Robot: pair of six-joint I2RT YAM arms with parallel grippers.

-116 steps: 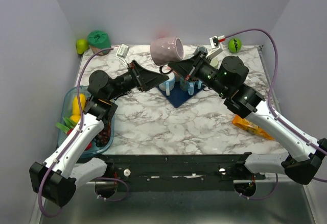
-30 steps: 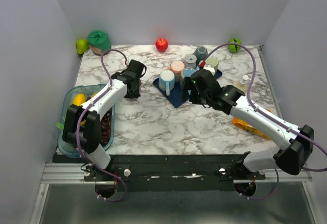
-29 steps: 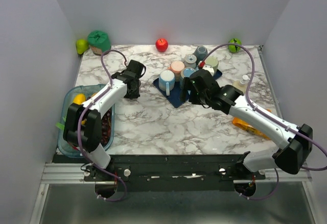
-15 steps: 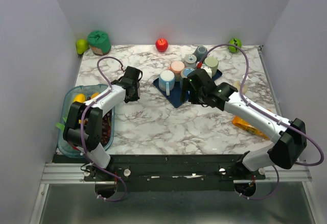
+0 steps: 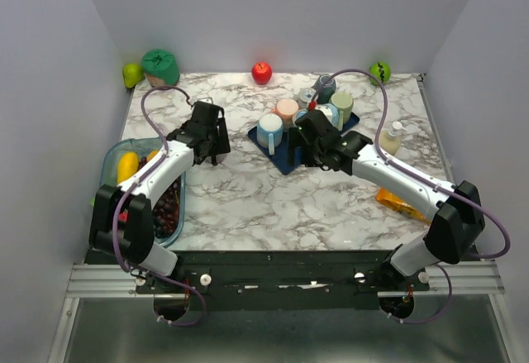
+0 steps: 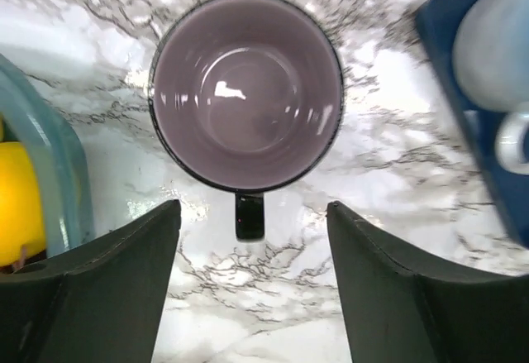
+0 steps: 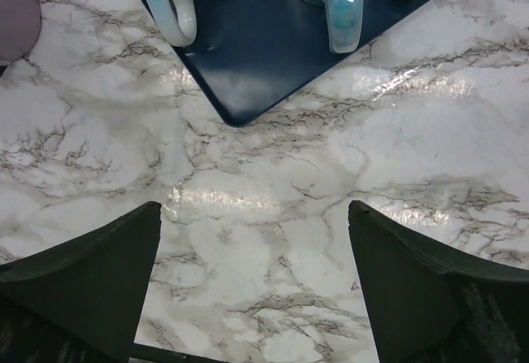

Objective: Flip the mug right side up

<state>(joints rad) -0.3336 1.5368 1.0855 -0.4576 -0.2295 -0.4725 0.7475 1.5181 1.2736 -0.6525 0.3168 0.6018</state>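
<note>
Left gripper (image 6: 252,211) newly off mug (image 6: 248,90)

The overhead camera sits high behind the near edge and tilts down over the whole tabletop (image 5: 273,202). The left wrist camera looks straight down from close above. A mug (image 6: 248,90), seen mouth-on, fills its upper centre, and a blue mat (image 6: 438,17) cuts into its upper right. The right wrist camera also faces straight down at close range, with that mat at top centre. All three views share the mat.
</note>
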